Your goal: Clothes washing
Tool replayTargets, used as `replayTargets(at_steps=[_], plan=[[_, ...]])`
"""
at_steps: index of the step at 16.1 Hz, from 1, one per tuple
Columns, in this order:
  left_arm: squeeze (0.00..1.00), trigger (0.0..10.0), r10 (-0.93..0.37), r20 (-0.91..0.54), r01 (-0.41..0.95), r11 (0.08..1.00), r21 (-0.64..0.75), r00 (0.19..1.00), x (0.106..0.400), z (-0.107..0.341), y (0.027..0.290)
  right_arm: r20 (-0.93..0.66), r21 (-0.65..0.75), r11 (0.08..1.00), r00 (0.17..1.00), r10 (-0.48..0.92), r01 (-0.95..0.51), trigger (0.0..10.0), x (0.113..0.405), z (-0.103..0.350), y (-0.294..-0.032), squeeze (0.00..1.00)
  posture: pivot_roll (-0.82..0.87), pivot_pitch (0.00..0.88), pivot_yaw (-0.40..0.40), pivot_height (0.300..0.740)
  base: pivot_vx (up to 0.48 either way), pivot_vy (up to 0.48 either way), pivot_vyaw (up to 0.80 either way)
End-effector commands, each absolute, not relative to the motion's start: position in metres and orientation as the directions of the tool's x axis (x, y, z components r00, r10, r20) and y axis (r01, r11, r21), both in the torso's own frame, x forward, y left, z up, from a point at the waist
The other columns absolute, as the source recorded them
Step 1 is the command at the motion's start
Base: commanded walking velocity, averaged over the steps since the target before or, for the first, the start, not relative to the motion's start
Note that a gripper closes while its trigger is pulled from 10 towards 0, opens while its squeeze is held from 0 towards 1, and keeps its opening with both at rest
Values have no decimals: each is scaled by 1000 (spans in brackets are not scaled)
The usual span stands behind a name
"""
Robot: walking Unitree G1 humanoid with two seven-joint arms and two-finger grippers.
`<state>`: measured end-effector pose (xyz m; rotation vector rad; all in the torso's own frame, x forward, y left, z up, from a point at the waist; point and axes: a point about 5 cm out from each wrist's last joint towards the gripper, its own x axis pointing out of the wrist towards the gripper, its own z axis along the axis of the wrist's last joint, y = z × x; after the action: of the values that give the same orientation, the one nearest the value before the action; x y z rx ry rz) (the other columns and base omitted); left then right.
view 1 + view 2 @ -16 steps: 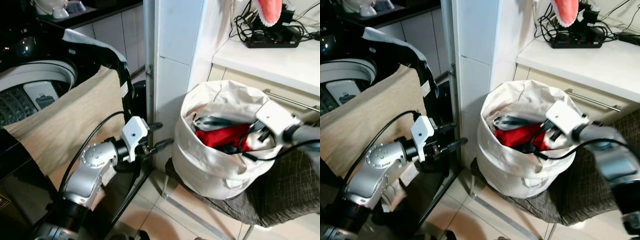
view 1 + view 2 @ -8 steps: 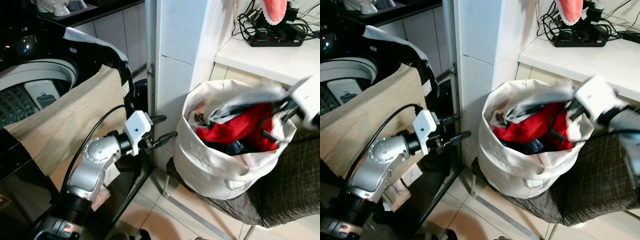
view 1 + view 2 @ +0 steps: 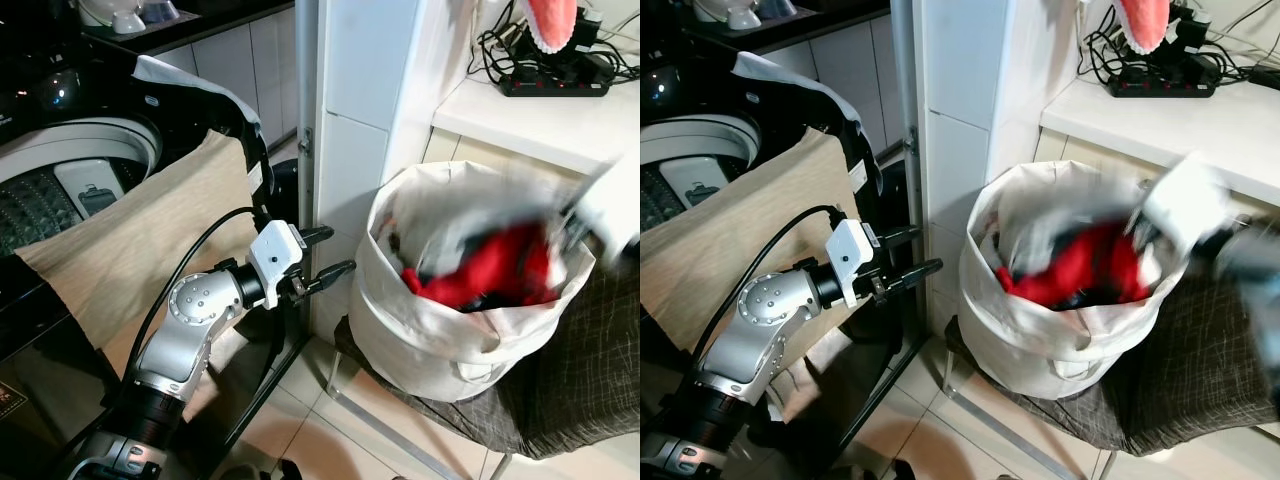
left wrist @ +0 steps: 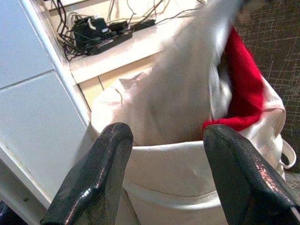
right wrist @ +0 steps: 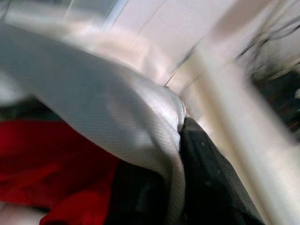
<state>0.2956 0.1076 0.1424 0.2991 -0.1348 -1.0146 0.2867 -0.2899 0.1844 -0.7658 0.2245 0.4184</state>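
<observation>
Over the white laundry bag on the chair w/ dark checked cover: right gripper blurred mid-motion, now higher and further toward the bag's right rim than 1 s ago, when it sat low among the clothes; grey garment and red garment dragged up w/ it, smeared across the bag mouth; by 0.5 s ago already lifted, now still rising. Reads as extraction under way, i.e. first stage of moving laundry bag → washer; nothing out of the bag yet, so task early.

Right claw: clenched on the grey garment, cloth pinched tight at the finger per wrist view, gap btw fingers not visible but fabric bunches and wraps there; red garment below/beside, prob. coming along by snagging, not gripped directly as far as can be told; dark item also under it, kind unclear.

Left gripper held out at mid-height btw washer and bag, near the white pillar; fingers spread wide, nothing btw them, touching nothing; pointed at the bag's side; barely shifted over the last sec.

Top-load washer at robot's left, lid up, beige cloth draped over its front edge; drum partly visible. Risk, as judged: red item dropping to the floor during the swing across.
</observation>
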Motion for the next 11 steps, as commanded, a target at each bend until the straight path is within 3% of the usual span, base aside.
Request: replayTargets(at_steps=[1, 6, 11], plan=[[0, 10000, -857, -45, 820, 475, 320, 514, 295, 141, 106, -403, -632, 619, 880, 251, -466, 10000, 284, 179, -296, 1000, -71, 0, 2, 740, 0, 0, 0], [0, 10000, -866, -52, 829, 457, 321, 497, 294, 141, 107, -404, -628, 622, 879, 254, -468, 10000, 281, 189, -301, 1000, -77, 0, 9, 740, 0, 0, 0], [0, 10000, -874, -51, 836, 445, 321, 484, 294, 143, 105, -339, -530, 666, 851, 401, -525, 10000, 280, 215, -286, 1000, -77, 0, 11, 740, 0, 0, 0]])
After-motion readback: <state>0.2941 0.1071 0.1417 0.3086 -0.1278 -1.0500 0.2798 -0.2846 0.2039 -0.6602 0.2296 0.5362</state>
